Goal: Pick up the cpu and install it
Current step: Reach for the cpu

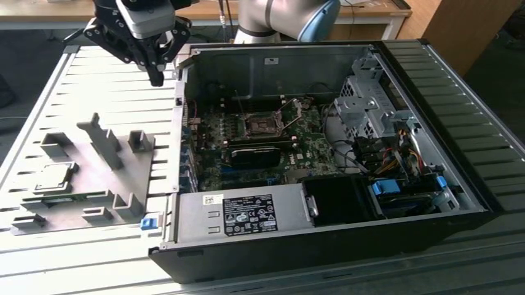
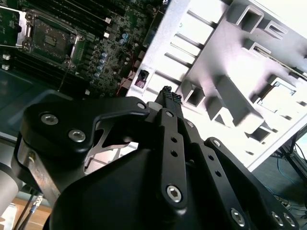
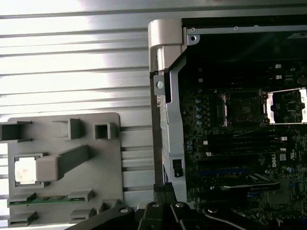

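Cpu (image 1: 54, 176): flat in a grey tray (image 1: 144, 178) pocket on the table (image 1: 107, 80), beside the open case (image 1: 447, 92).
Claw (image 1: 156, 78): narrow, fingers together, empty, well apart from the cpu.
Handling: probably light, stiff and delicate; grip opposite edges.

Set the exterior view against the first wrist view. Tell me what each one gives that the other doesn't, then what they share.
Exterior view: the whole open case, its labelled power supply, the drive cage, coloured cables and the arm's blue-capped joint. First wrist view: the plate swung open beside the socket. Shared: the cpu lying in the grey tray, that socket, the motherboard, and the gripper, shut, near the case's edge.
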Controlling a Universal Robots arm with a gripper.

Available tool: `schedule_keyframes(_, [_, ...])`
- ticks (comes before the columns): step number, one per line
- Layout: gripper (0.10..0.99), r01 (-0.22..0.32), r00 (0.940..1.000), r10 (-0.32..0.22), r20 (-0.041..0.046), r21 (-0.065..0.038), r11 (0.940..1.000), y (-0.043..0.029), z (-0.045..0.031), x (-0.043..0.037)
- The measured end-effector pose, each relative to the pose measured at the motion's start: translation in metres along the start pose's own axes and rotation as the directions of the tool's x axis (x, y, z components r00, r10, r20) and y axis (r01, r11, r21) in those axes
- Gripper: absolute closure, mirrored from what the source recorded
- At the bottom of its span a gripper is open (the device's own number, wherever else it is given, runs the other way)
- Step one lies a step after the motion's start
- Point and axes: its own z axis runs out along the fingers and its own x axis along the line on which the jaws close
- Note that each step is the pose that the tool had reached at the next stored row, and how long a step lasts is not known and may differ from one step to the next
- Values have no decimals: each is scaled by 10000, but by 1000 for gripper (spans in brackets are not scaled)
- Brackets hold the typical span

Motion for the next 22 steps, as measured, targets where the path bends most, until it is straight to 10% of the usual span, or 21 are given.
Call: schedule_keyframes(22, [980, 0, 10000, 0, 0, 0, 10000, -10, 1, 126])
